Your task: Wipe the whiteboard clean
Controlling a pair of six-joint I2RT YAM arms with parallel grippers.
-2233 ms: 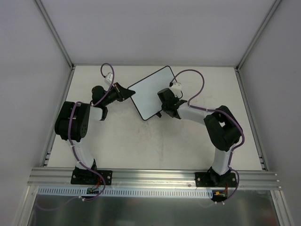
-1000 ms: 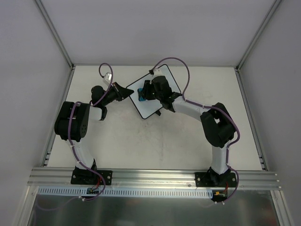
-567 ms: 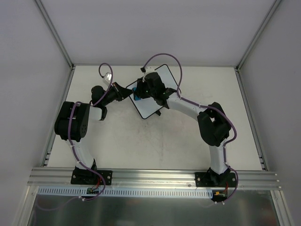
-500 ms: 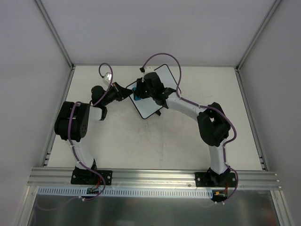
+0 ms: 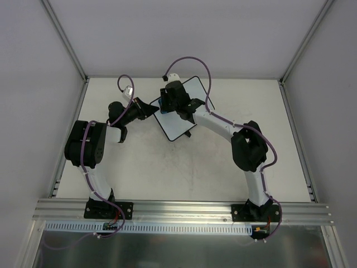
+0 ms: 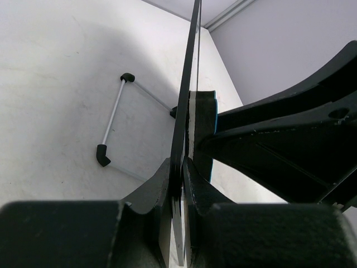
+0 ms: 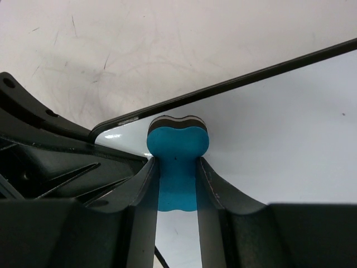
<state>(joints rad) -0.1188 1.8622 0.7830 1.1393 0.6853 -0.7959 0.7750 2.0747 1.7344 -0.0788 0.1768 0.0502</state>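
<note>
Right gripper [image 7: 177, 167] clenched on blue eraser [image 7: 177, 139], eraser pressed to whiteboard [image 7: 279, 123] near its framed corner, right arm stretched far forward and leftward, left gripper [image 6: 181, 166] pinching whiteboard's edge, left arm folded, whiteboard mid-rear on table [image 5: 167, 167].

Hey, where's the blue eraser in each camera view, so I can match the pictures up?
Top external: the eraser is a blue speck under the right gripper, at the whiteboard left corner.
Left wrist: centre, edge-on, just right of the edge-on whiteboard.
Right wrist: centre, clamped in the right gripper.
Shared landmark: the whiteboard black frame.
</note>
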